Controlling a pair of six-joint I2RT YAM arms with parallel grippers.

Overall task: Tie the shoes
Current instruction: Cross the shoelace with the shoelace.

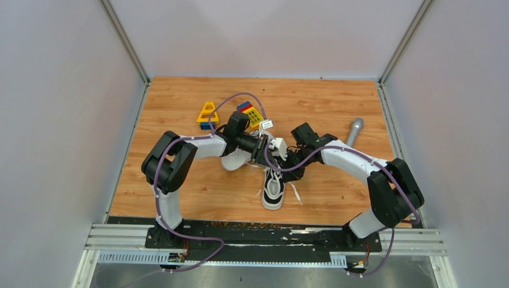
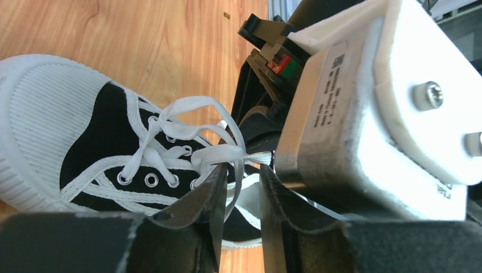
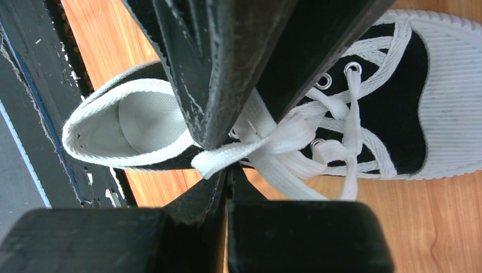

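**Bench-top, mid-task:** Two black-and-white robot arms meet at ctr of the light wooden bench (image 1: pixel 198 198) in the top view. They sit over a small black canvas sneaker with white rubber sole and toe cap (image 1: pixel 273 191), upright, toe toward top of frame. Its eyelets are hidden there under the wrists.

The left gripper (image 2: pixel 241 173), lower ctr of its wrist view, stands w/ jaws slightly spread. A long white lace (image 2: pixel 227 153) drops through the gap; can't tell if it touches either finger.

The right gripper (image 3: pixel 227 173), lower ctr of its own view, is pressed together, pinching a fold of that lace just over the sneaker's mouth. Black parts of the other arm block the upper half of that view, so the lace crossing is only partly seen.

A second sneaker (image 1: pixel 235 159), left of ctr in the top view, shows its white underside. Its upper is out of sight, part tucked under the left arm.

Upper part of the top view: yellow toy block (image 1: pixel 207 113), multi-colour toy blocks (image 1: pixel 252 114) partly behind the arm, and grey metal cylinder (image 1: pixel 354 131) at upper right.
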